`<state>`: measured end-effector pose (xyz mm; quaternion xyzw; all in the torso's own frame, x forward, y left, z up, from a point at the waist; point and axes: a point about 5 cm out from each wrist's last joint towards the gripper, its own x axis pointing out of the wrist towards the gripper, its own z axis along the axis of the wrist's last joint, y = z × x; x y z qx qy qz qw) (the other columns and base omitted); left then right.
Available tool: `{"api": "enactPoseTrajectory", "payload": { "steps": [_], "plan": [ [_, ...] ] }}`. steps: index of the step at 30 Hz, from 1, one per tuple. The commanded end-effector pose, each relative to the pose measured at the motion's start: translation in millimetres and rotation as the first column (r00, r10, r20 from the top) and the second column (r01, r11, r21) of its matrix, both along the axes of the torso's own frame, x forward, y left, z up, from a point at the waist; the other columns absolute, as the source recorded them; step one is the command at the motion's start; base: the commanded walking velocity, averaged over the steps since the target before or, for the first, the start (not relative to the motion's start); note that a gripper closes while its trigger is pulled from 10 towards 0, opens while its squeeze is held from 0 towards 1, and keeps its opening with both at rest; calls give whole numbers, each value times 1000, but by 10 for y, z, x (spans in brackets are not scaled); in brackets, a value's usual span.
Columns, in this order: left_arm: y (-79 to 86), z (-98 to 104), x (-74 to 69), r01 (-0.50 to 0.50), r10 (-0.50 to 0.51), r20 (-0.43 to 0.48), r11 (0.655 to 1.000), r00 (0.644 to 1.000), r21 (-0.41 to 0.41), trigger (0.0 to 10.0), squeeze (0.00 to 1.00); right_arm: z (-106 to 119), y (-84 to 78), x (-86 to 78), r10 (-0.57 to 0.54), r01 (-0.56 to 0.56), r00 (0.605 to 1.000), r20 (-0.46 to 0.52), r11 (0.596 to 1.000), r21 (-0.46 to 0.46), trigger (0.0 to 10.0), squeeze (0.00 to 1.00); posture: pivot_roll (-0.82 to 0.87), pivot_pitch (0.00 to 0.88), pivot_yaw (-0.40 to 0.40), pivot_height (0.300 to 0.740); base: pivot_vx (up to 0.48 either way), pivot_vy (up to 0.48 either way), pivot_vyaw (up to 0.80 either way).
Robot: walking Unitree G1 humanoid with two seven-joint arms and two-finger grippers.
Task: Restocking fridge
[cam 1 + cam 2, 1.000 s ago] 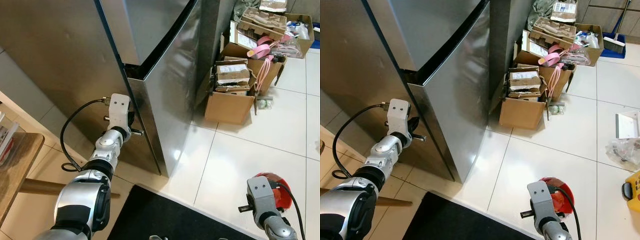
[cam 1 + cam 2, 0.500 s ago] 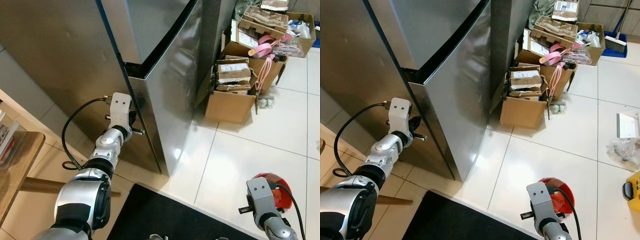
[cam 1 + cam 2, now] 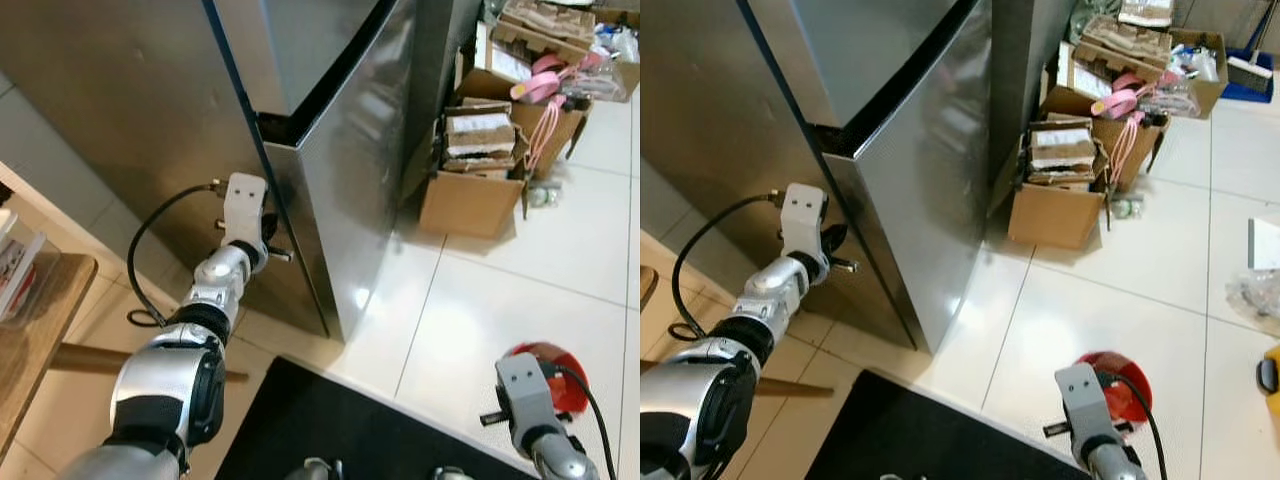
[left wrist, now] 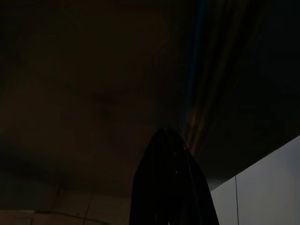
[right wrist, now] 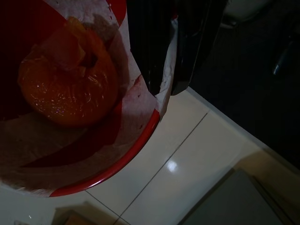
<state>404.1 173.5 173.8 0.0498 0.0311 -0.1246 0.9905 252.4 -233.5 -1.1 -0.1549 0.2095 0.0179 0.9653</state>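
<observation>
**Left jaws at the fridge door edge, right jaws clenched on a red bowl**

The left gripper [image 3: 262,238] reaches to the lower door of the steel fridge [image 3: 340,170], its jaws at the door's dark front edge, just under the gap between the upper and lower doors. Whether they are clenched or released cannot be told: the left wrist view is nearly black, with one dark finger [image 4: 171,187] against the metal. A black cable [image 3: 150,250] loops from that wrist down along the silver arm.

The right gripper [image 5: 173,70] sits low near the floor, its jaws clenched on the rim of a red bowl [image 3: 1118,378]. The bowl is lined with white paper and holds an orange fruit [image 5: 68,89]. White floor tiles [image 3: 480,300] lie beneath it, and a black mat [image 3: 340,420] lies just before the robot.

Beside the fridge stand open cardboard boxes [image 3: 470,190] stuffed with packaging and pink straps. A wooden surface [image 3: 35,320] juts in at the robot's left.
</observation>
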Motion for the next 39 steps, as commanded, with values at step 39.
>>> {"api": "enactPoseTrajectory", "payload": {
  "steps": [39],
  "plan": [
    [-304,38,-28,330,-345,-60,927,937,-178,10000,0,75,32,-1,10,-9,999,39,1000,-23,10000,0,-121,328,108,740,0,0,0]
  ]
}}
